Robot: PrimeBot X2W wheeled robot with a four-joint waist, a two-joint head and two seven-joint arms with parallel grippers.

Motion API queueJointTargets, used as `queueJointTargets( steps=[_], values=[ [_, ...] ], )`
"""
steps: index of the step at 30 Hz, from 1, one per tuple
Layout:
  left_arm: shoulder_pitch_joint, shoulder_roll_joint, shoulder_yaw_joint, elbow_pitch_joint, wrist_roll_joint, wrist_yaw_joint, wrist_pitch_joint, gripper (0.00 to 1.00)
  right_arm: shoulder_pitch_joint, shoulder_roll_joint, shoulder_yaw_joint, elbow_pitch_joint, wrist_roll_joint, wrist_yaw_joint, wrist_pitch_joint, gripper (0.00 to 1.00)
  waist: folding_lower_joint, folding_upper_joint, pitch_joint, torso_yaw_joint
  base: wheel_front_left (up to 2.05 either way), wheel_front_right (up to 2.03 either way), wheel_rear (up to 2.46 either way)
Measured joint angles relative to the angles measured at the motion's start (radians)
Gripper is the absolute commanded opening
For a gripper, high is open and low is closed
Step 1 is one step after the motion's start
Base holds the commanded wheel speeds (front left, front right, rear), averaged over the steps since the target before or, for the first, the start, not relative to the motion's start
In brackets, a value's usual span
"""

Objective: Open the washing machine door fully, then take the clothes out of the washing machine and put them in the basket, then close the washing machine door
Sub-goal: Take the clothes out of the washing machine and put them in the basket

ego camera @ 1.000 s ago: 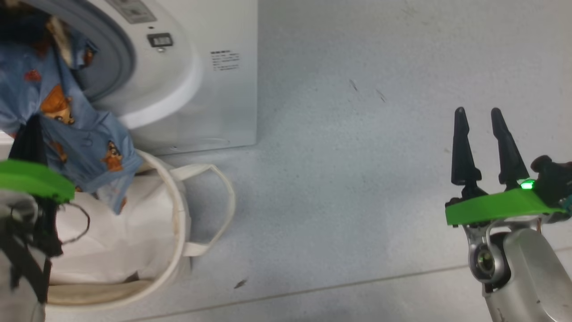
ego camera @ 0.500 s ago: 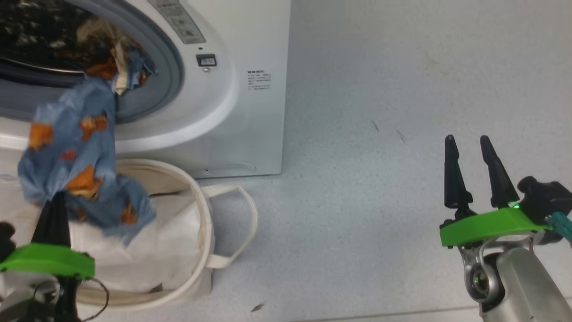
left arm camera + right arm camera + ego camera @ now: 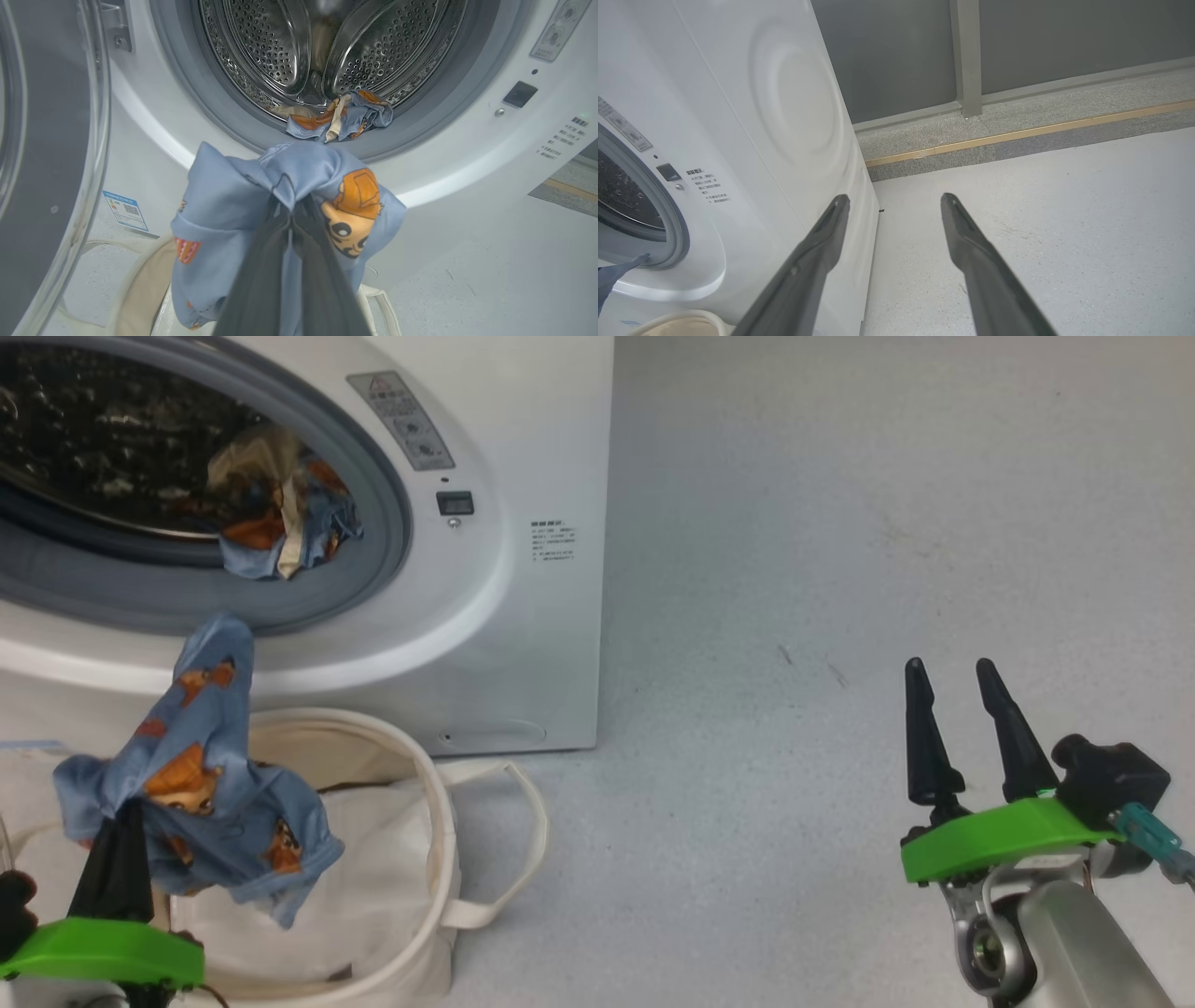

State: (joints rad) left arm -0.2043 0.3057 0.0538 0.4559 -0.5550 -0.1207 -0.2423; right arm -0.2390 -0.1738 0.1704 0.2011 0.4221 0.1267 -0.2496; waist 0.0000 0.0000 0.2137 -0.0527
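**Item in hand:** one light-blue printed garment (image 3: 201, 784), bunched and hanging from the left arm's jaws, which are closed tight on a fold of it. It hangs in front of the washing machine (image 3: 523, 644), below the grey-rimmed opening and over the left part of the basket (image 3: 431, 782), whose white liner shows beneath it.

**Other clothes:** a second bundle (image 3: 280, 527), blue and cream, lies at the front lip of the drum.

**Door:** the washing machine door (image 3: 46, 140) stands swung open at the left of the left wrist view.

**Right arm:** its jaws stand wide apart and empty, well clear over the floor (image 3: 794, 523) to the right of the machine.

**Assessment:** the unloading step is in hand. The door-opening appears done and the closing is not begun. The next move calls for lowering the garment inside the basket rim and parting the jaws, then going to the drum for the second bundle.
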Motion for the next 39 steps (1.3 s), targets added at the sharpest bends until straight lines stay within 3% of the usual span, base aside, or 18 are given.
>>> queueJointTargets(
  steps=[6,14,21,30,39],
  values=[
    [0.045,0.000,0.016,-0.049,-0.012,0.012,0.003,0.00,0.003,0.001,0.000,0.008,0.000,0.000,0.000,1.00,0.0000,0.0000,-0.032,-0.005,0.00,0.00,0.00],
    [0.067,-0.010,-0.014,0.002,-0.021,0.015,0.033,0.00,0.005,-0.001,0.005,0.013,0.000,0.000,0.000,1.00,0.0000,0.0000,-0.043,-0.007,0.00,0.00,0.00],
    [-0.072,-0.036,-0.074,0.228,-0.039,0.005,0.038,0.00,0.003,-0.018,0.005,-0.003,0.000,0.000,0.000,1.00,0.0000,0.0000,0.005,-0.006,0.00,0.00,0.00],
    [-0.319,-0.056,-0.157,0.638,-0.041,-0.004,0.029,0.00,-0.032,-0.030,0.002,-0.039,0.000,0.000,0.000,1.00,0.0000,0.0000,0.115,-0.031,0.00,0.00,0.00],
    [-0.460,-0.057,-0.182,0.795,-0.095,-0.004,0.073,0.00,-0.078,-0.044,-0.022,-0.072,0.000,0.000,0.000,1.00,0.0000,0.0000,0.232,-0.074,0.00,0.00,0.00]
  ],
)
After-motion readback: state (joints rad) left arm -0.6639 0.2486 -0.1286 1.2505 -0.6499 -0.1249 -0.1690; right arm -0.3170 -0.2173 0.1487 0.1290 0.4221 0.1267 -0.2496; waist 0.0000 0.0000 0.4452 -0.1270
